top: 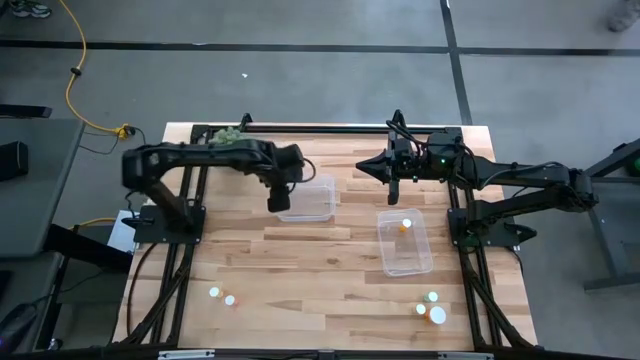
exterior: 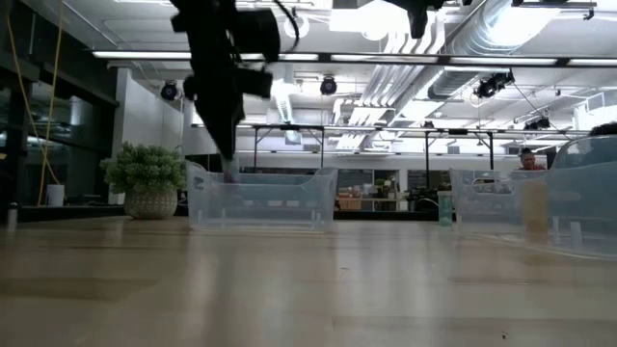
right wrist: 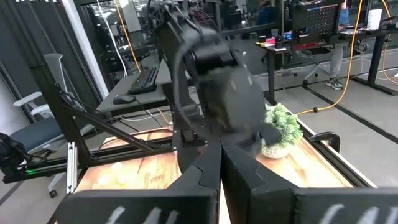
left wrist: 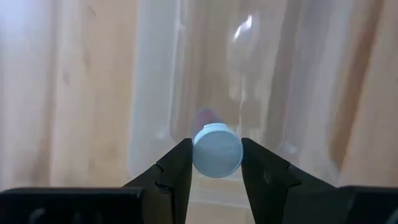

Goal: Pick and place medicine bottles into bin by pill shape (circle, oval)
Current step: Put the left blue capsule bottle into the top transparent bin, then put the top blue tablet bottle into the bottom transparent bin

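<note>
Right now you are in the placing step: your left gripper (left wrist: 216, 163) is clamped on a medicine bottle (left wrist: 217, 149), the white cap pinched between both fingers, and it hangs over the left bin (top: 310, 198), the clear tub near the middle of the table. In the left wrist view the tub's clear wall and floor lie straight beyond the cap, so you look to be lined up over it rather than beside it; from the low view the fingers reach down to about the tub's rim.

Your right gripper (right wrist: 221, 163) waits at the back of the table with its fingers pressed together and nothing between them. The right bin (top: 405, 243) already has one bottle in it, and a few more stand loose along the front edge, a pair at front left (top: 222, 296) and a group at front right (top: 431, 308).

I cannot tell the pill shape from here, so check the tub is the right one before you let go. The next move, as I judge it, calls for a small descent, then opening the fingers cleanly so the bottle drops inside the walls and does not catch the rim. After that, lift straight up before you swing toward the front bottles.
</note>
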You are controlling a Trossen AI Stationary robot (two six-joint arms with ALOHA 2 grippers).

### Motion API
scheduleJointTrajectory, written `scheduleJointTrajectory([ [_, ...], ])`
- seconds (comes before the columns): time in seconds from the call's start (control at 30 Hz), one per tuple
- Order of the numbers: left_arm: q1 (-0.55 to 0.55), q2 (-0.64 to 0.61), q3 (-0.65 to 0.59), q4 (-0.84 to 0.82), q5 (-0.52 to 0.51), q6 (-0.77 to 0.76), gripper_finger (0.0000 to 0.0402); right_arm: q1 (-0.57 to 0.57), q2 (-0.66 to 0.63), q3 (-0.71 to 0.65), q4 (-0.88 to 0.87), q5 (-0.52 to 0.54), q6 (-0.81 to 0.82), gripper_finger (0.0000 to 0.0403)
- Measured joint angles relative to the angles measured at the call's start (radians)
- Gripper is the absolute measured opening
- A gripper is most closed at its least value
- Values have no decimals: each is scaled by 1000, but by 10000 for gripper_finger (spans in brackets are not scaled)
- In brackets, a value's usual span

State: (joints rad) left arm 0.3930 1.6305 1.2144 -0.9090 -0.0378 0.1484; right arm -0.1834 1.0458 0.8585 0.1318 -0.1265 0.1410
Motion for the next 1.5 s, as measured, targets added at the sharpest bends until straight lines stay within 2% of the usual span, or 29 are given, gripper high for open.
scheduleJointTrajectory([
  [0.27, 18, 120, 1, -10, -2, 8, 111, 0, 0, 0, 0, 0, 0, 0],
  [0.83, 32, 121, 2, -14, -19, 39, 114, 0, 0, 0, -8, 0, 16, 0],
  [1.2, 32, 115, 0, -22, -15, 64, 190, 0, 0, 0, -8, 0, 16, 0],
  [1.5, 31, -7, 0, -26, 8, 54, 233, 0, 0, 0, -9, 0, 15, 0],
])
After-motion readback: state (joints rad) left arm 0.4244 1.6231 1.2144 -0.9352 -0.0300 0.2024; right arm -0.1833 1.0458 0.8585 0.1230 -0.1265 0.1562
